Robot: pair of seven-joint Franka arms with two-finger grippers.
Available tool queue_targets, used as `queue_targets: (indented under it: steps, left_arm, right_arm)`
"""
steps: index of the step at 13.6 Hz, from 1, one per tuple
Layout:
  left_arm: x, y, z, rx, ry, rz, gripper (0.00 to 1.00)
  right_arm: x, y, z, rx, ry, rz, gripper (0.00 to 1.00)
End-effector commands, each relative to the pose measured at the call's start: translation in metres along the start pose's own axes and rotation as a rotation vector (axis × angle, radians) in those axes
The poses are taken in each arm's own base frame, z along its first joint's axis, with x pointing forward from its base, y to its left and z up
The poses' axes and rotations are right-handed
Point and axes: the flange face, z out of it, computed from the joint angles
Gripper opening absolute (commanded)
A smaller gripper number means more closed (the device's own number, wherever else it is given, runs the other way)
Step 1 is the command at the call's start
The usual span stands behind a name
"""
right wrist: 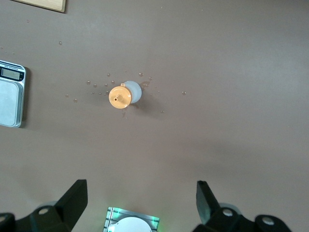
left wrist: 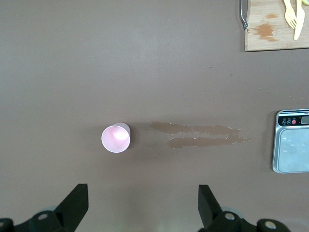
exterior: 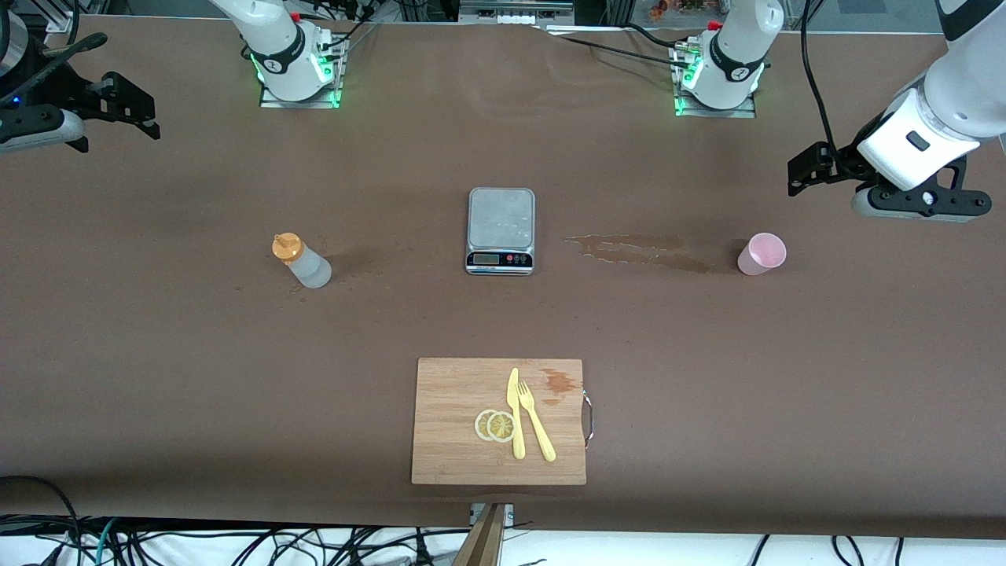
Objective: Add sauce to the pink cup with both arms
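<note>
Brown tabletop, nothing picked up yet: right gripper (exterior: pixel 118 102) is hanging w/ jaws spread wide and empty over the right arm's end of the table, apart from the sauce (exterior: pixel 301 261), which is standing upright toward that end. Mid-table, a silver scale (exterior: pixel 501 229) is sitting farther from the front camera than a wooden board (exterior: pixel 500 420) w/ yellow knife, fork, lemon slices. A wet streak (exterior: pixel 640 251) is running between scale and pink cup (exterior: pixel 761 254), upright toward the left arm's end. Left gripper (exterior: pixel 817 169) is hovering near the cup, jaws likewise released. Judging by this, the task is only opening; next move probably calls for each arm descending, right onto bottle, left onto cup.
</note>
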Motion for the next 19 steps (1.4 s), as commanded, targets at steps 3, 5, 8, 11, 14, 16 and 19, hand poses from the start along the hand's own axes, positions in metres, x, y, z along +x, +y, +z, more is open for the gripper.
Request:
queue_targets:
  steps: [3,5,8,11,14,16,19]
  left_arm:
    - [0.004,-0.001,-0.004,0.002,0.003,0.001,1.00]
    - [0.004,0.000,-0.003,0.002,0.003,0.004,1.00]
    - [0.003,0.000,-0.001,0.003,-0.004,0.002,1.00]
    - [0.003,0.000,-0.002,0.003,-0.002,-0.002,1.00]
    - [0.003,0.001,-0.002,0.003,-0.002,0.001,1.00]
    - [0.003,0.001,-0.002,0.003,-0.002,-0.002,1.00]
    - [0.003,0.003,-0.003,0.000,-0.001,0.003,1.00]
  right_arm:
    - [0.001,0.013,-0.004,-0.010,-0.002,0.034,1.00]
    - [0.002,0.013,-0.004,-0.010,-0.001,0.034,1.00]
    - [0.002,0.013,-0.004,-0.010,0.001,0.034,1.00]
    - [0.003,0.013,-0.005,-0.012,0.011,0.034,1.00]
    - [0.004,0.014,-0.005,-0.013,0.016,0.033,1.00]
    - [0.005,0.014,-0.003,-0.013,0.013,0.033,1.00]
    - [0.006,0.015,-0.004,-0.019,0.021,0.035,1.00]
